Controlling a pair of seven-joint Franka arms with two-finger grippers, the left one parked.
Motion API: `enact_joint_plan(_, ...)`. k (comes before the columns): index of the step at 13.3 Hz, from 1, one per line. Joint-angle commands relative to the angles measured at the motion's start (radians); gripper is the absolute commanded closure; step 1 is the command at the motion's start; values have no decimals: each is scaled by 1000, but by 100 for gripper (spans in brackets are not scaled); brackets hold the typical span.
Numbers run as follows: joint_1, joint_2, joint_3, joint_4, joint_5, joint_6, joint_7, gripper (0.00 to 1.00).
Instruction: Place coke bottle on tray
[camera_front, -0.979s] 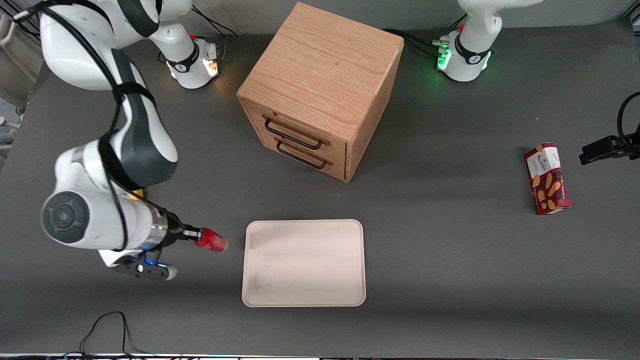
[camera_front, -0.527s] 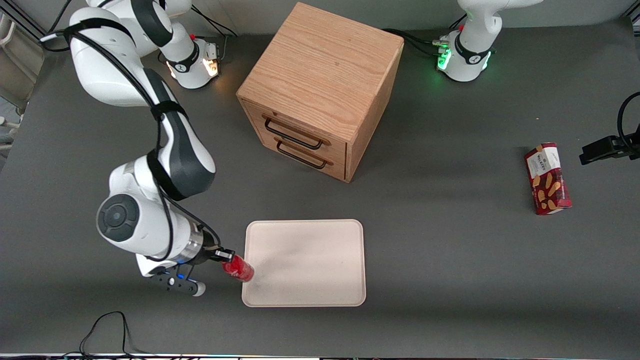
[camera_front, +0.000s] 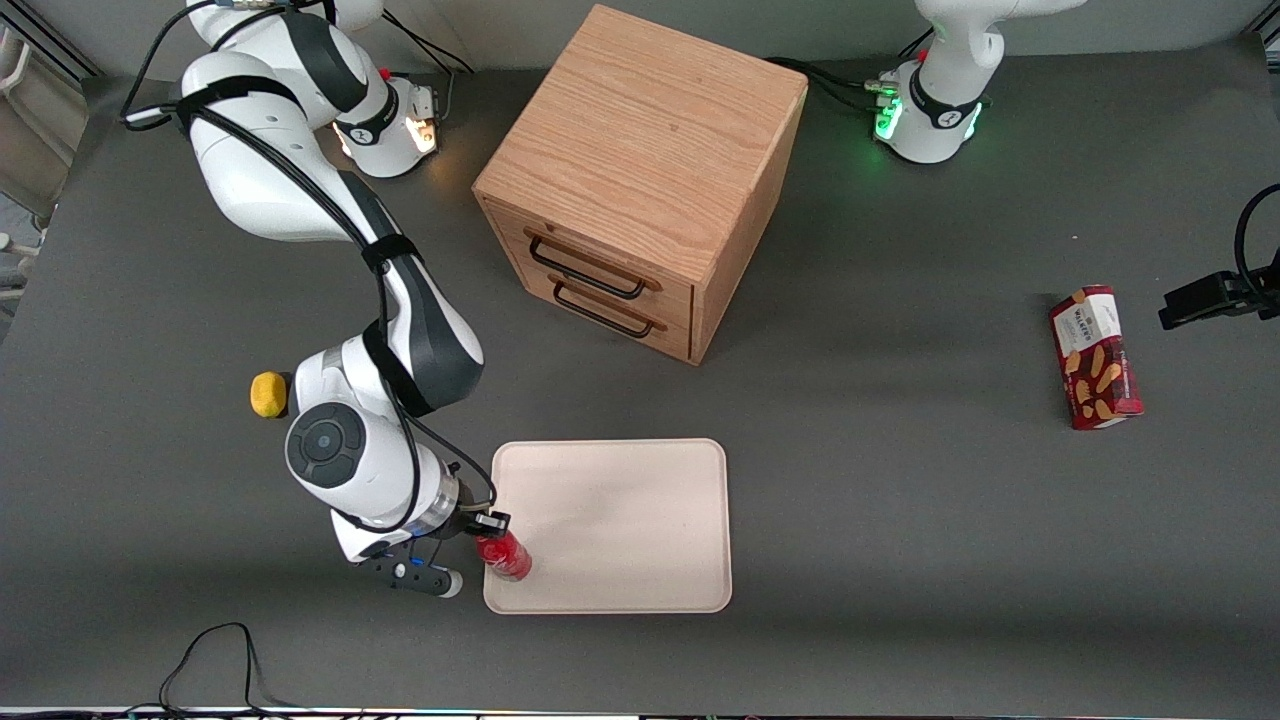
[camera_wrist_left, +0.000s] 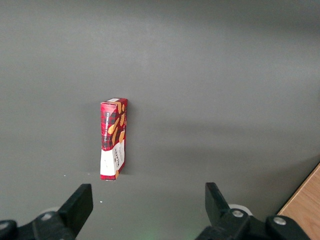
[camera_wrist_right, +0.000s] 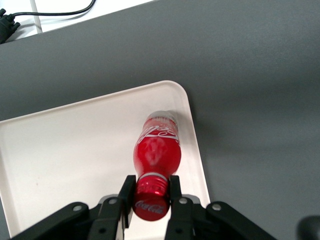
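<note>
Coke bottle (camera_front: 505, 556) is over the tray (camera_front: 620, 520) now, at the corner nearest the front camera on the working arm's end, hanging roughly upright from its cap. The pincer (camera_wrist_right: 152, 192) is pinching it just under the red cap, a finger on each side. In the wrist view the silvery base looks right at the tray floor, just inside the rim, but I can't tell if it's actually touching. So I'd say this is the set-down step: next move should be easing it down until the base sits flat, then spreading the fingers and lifting straight up so it doesn't tip. Compared to half a second back, the bottle was straddling the tray's edge and leaning more; a second back it was clear of the tray over the counter (camera_front: 900, 560).
</note>
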Motion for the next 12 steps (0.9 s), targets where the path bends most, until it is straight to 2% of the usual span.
enact_joint_plan(1,16,26,-8,52,-25,11,27,100)
enact_joint_plan(2,21,28,-8,51,-25,13,33,100)
enact_joint_plan(3,29,29,-8,48,-26,14,59,78)
enact_joint_plan(4,29,34,-8,47,-41,14,68,47)
enact_joint_plan(5,29,37,-8,47,-69,17,71,32)
enact_joint_plan(6,29,37,-8,46,-84,20,71,0)
enact_joint_plan(12,27,34,-8,44,-86,17,73,0)
